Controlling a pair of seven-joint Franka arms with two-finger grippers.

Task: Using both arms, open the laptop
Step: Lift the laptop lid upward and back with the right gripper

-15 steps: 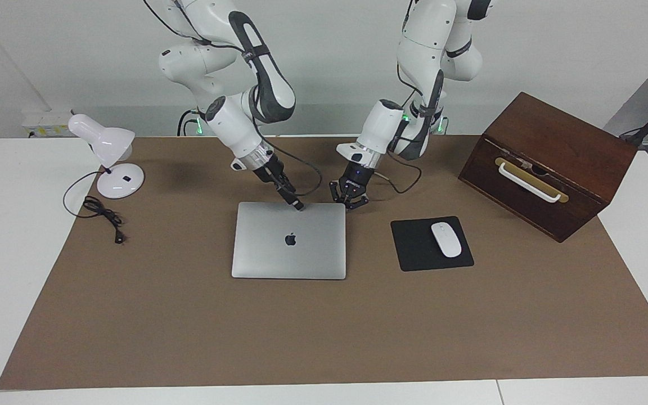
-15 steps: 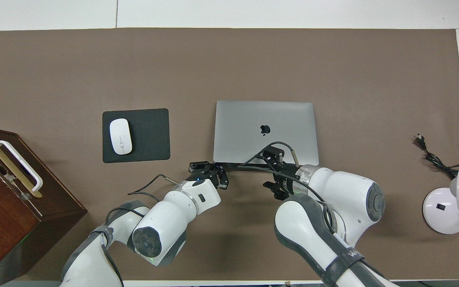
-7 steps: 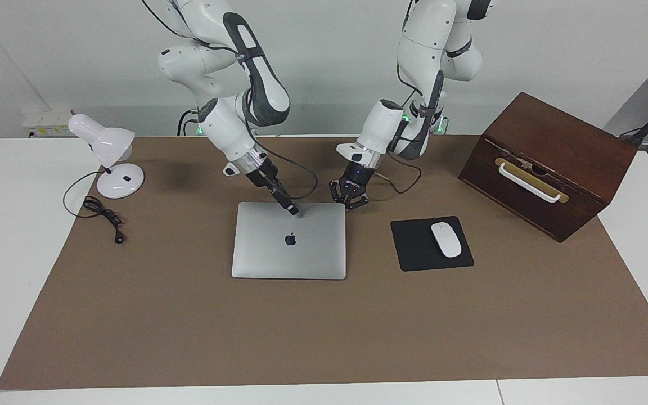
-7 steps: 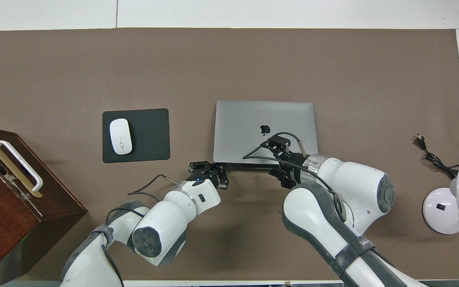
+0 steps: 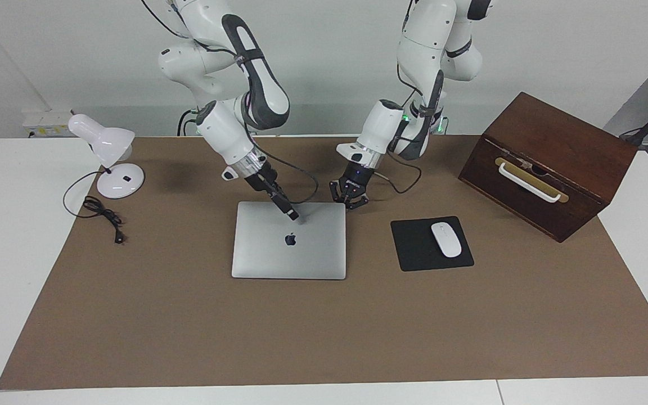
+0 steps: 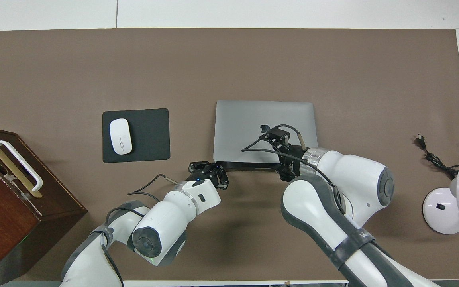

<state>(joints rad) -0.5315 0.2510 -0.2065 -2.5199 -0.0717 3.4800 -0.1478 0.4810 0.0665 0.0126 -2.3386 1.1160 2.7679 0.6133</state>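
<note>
The silver-grey laptop [image 5: 279, 256] [image 6: 245, 115] lies on the brown mat, its lid partly raised and its logo up. My right gripper [image 5: 293, 214] [image 6: 277, 134] reaches down at a slant over the lid. Its tip is at or just above the lid, between the logo and the edge nearest the robots, and it is open and holds nothing. My left gripper [image 5: 350, 203] [image 6: 212, 169] is shut and empty. It sits low beside the laptop's corner nearest the robots, toward the left arm's end. I cannot tell whether it touches the laptop.
A black mouse pad [image 5: 414, 250] with a white mouse [image 5: 446, 239] lies beside the laptop toward the left arm's end. A wooden box [image 5: 549, 157] with a white handle stands past it. A white desk lamp [image 5: 113, 163] and its cord [image 5: 102, 214] are at the right arm's end.
My right gripper has moved from the laptop's edge nearest the robots out over the lid toward the logo. The left arm and the laptop have not moved.
</note>
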